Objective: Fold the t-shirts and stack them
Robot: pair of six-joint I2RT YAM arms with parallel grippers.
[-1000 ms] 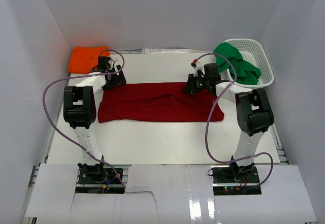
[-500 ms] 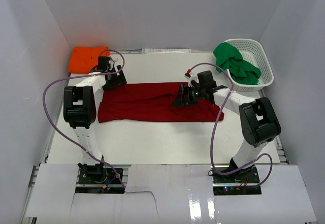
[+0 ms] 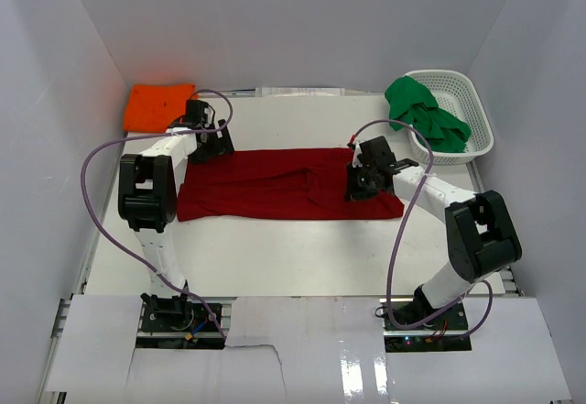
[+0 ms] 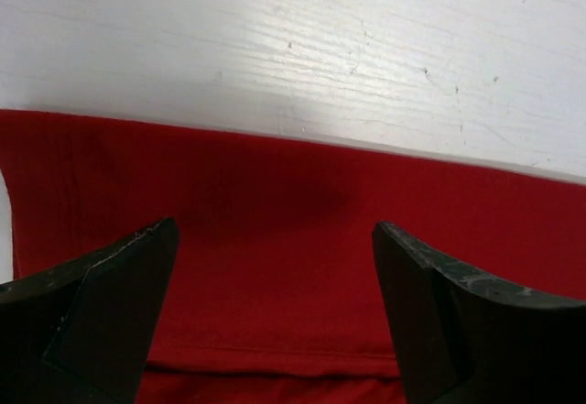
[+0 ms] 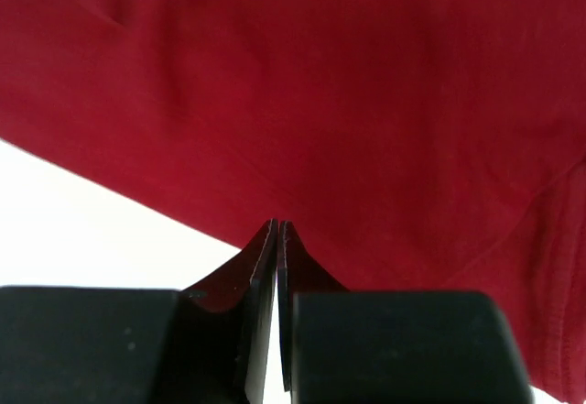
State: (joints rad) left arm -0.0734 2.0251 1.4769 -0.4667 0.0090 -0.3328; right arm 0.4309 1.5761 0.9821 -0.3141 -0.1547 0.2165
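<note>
The dark red t-shirt (image 3: 284, 184) lies as a long folded strip across the middle of the table. My left gripper (image 3: 212, 143) is open and empty, just above the shirt's far left edge; in the left wrist view its jaws (image 4: 275, 230) straddle red cloth (image 4: 275, 175) with nothing between them. My right gripper (image 3: 359, 187) is shut low over the shirt's right part; in the right wrist view its tips (image 5: 277, 227) meet over red cloth (image 5: 348, 102) near the shirt's edge, with nothing visibly pinched. The orange t-shirt (image 3: 160, 106) lies folded at the back left. The green t-shirt (image 3: 426, 115) hangs crumpled in the basket.
The white lattice basket (image 3: 472, 111) stands at the back right against the wall. White walls close in the table on the left, back and right. Purple cables loop beside both arms.
My right gripper moved from the shirt's far edge down and left across the cloth, then back right to the shirt's right end. My left gripper shifted slightly right.
</note>
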